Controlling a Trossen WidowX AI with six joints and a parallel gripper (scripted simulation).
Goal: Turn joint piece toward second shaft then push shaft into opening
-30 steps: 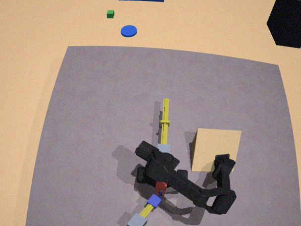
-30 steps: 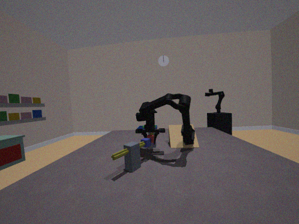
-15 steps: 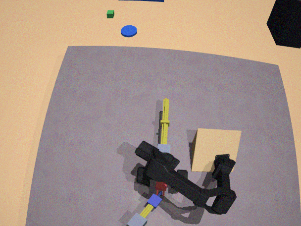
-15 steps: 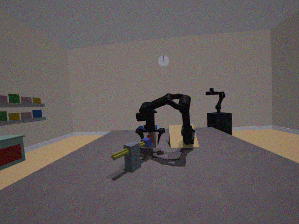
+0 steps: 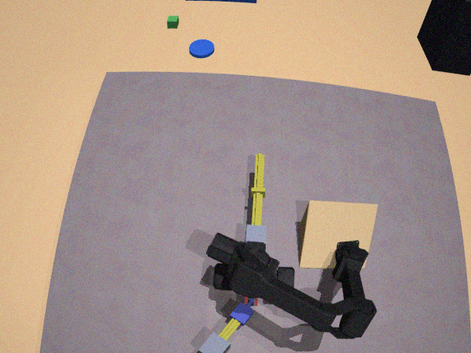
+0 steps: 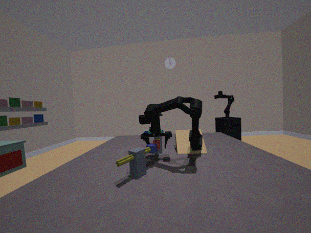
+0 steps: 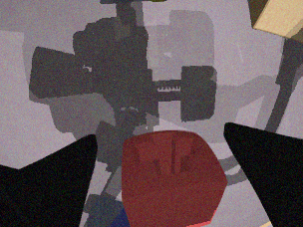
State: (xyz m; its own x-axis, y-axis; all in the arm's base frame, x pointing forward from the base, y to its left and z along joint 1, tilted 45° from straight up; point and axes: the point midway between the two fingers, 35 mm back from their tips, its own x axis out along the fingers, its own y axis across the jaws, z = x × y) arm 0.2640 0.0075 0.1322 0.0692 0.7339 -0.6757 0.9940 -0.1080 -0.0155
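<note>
The fixed yellow shaft (image 5: 229,329) (image 6: 125,160) sticks through a grey block (image 5: 214,344) (image 6: 138,163) at the front. It ends in a blue hinge part (image 5: 242,313) (image 6: 152,148) and the red square joint piece (image 5: 250,301) (image 6: 156,142) (image 7: 169,181). The second yellow shaft (image 5: 258,186) runs through another grey block (image 5: 256,234). My gripper (image 5: 252,276) (image 6: 156,139) (image 7: 162,135) is open. It hangs just above the joint piece with a finger on either side, touching nothing. In the top view the arm hides most of the joint.
A tan slab (image 5: 337,232) (image 6: 182,143) (image 7: 282,9) leans beside the arm's base on the grey table. Off the table are a green cube (image 5: 173,22), a blue disc (image 5: 201,48) and a black pedestal (image 5: 449,35) (image 6: 228,126). Shelves (image 6: 20,112) line the left wall.
</note>
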